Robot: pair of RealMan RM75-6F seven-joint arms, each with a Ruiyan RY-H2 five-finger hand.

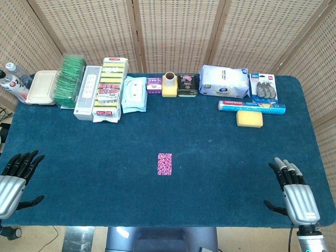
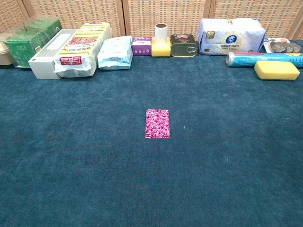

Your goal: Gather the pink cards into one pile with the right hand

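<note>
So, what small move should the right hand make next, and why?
Probably none beyond staying put, or at most a short reach in to square the pile. The pink cards appear to lie as one neat pile in the middle of the table, with no stray card visible in either view. The right hand rests open at the near right edge, holding nothing.

Left hand: black-fingered hand with a ribbed silver back point(image 1: 17, 181), raised at the near left edge, fingers spread and pointing away, thumb out to the side, holding nothing.
Right hand: silver-and-black hand point(image 1: 294, 191), at the near right edge, fingers extended together, thumb out, holding nothing.
Chest view: neither hand shows.
</note>
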